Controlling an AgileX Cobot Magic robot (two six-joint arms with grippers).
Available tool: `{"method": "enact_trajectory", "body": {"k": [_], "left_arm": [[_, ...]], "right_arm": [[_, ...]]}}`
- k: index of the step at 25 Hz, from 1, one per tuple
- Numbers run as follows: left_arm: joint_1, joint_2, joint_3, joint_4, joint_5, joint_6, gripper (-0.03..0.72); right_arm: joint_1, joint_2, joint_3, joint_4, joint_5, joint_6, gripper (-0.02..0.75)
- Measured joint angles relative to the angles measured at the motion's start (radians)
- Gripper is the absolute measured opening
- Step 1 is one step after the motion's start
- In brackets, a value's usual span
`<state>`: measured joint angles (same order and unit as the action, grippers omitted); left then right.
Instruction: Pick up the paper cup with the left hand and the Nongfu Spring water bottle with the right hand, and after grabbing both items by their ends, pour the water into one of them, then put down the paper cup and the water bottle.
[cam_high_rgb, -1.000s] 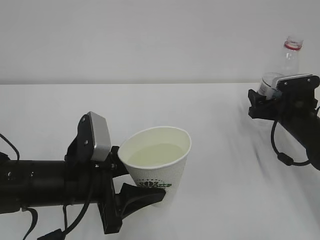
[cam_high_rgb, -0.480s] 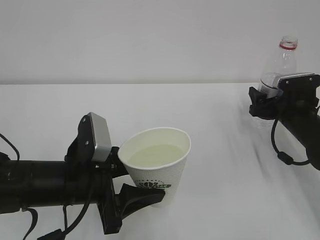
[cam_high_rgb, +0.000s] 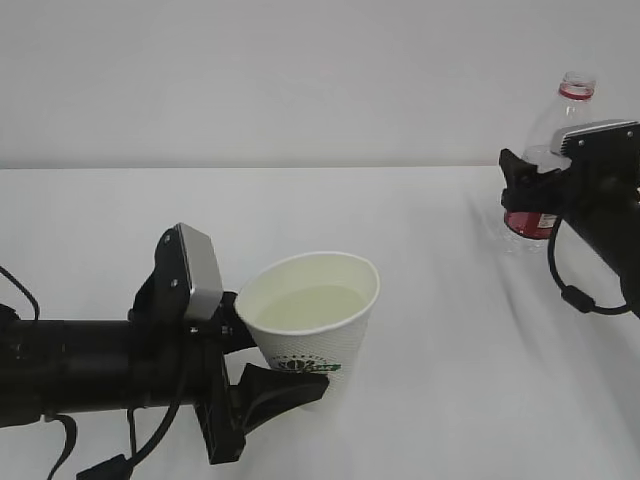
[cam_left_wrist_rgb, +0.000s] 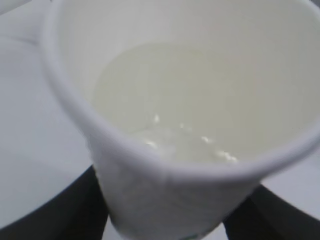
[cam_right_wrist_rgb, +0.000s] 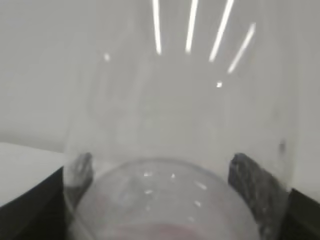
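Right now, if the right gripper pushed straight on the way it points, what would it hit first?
The water bottle. It already stands upright between the open fingers of the right gripper, filling the right wrist view, so any push forward would meet its clear wall first. Whether the pads touch it I cannot tell.

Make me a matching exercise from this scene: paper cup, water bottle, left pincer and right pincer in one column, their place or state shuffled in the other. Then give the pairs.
Column one:
1. paper cup
2. Nongfu Spring water bottle
3. left pincer
4. right pincer

Column two:
A. far right, around the bottle's labelled part
B. upright, capless, red neck ring
C. holds water, green logo on its side
D. lower left, closed on the cup

Pairs: 1-C, 2-B, 3-D, 4-A
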<state>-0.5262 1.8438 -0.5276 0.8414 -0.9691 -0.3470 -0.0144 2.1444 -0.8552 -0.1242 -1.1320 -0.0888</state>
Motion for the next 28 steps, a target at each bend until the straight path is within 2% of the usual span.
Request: {"method": "enact_trajectory", "body": {"k": [14, 28], "left_arm": [[0.000, 0.000, 0.000, -0.015, 0.001, 0.002, 0.470], [0.000, 0.000, 0.000, -0.021, 0.001, 0.021, 0.470]], "right_arm": [[0.000, -0.128, 0.017, -0.008, 0.000, -0.004, 0.626], [0.000, -0.268, 0.209, -0.008, -0.005, -0.020, 0.609]]}}
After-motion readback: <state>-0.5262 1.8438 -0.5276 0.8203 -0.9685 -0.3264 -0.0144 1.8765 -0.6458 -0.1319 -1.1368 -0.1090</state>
